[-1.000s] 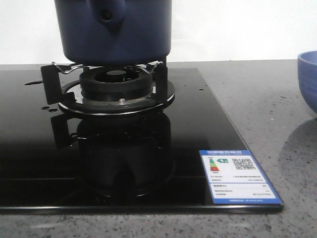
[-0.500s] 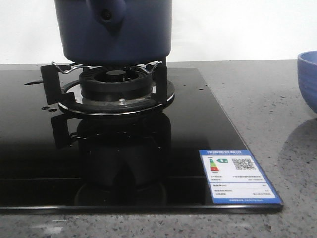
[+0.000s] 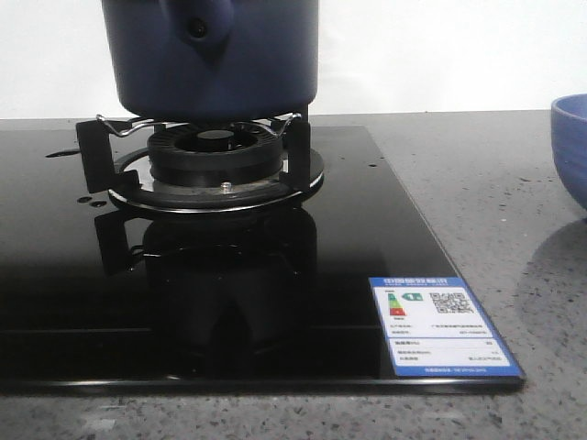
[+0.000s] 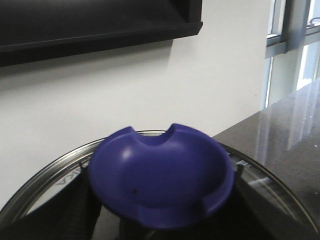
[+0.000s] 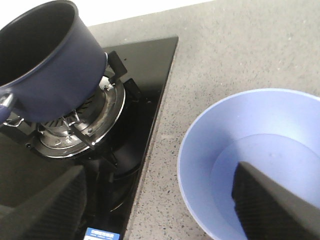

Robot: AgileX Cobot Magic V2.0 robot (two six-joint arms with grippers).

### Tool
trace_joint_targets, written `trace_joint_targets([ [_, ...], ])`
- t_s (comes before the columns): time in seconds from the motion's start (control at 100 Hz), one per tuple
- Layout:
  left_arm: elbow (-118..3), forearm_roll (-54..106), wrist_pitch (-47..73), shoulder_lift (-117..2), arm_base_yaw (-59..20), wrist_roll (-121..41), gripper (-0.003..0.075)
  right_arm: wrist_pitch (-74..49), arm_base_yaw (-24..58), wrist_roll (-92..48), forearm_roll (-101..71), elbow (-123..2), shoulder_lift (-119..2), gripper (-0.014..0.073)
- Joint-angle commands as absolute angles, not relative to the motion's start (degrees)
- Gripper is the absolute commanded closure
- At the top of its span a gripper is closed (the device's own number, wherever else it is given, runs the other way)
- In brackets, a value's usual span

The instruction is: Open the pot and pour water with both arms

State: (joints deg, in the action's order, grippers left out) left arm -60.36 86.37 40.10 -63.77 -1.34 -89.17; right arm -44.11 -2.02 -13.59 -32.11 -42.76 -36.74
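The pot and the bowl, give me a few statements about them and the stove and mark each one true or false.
1. The pot sits on the burner stand of the black cooktop. True.
2. The pot has its lid on. False: the right wrist view shows its mouth open, and the left wrist view shows a glass lid with a blue knob close before that camera.
3. The light blue bowl stands on the grey counter, off the cooktop. True.
4. The bowl is dry. False: a shallow pool of water shows in its bottom.
5. The energy label is stuck on the pot. False: it lies on the cooktop's near right corner.
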Motion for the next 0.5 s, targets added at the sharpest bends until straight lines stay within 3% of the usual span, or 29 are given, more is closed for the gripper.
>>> trace_joint_targets([
  [0.0, -59.06, 89.94, 34.84, -59.15, -1.16, -88.17, 0.0499, -42.50, -2.30, -13.36, -33.88, -46.15, -40.00, 0.0048],
  [0.17, -53.09, 91.22, 25.94, -53.64, -1.16, -88.13, 0.0499, -43.13, -2.30, -7.59, -28.57, -50.98, -45.89, 0.0048],
  [0.35, -49.84, 92.50, 22.84, -50.40, -1.47, -88.13, 0.0500, -52.69, -2.30, 7.83, -2.94, -60.23, -53.71, 0.0050],
  [0.49, -49.70, 92.50, 21.09, -50.11, -3.83, -88.13, 0.0500, -59.63, -2.44, 11.35, 5.42, -64.00, -58.89, 0.0050],
])
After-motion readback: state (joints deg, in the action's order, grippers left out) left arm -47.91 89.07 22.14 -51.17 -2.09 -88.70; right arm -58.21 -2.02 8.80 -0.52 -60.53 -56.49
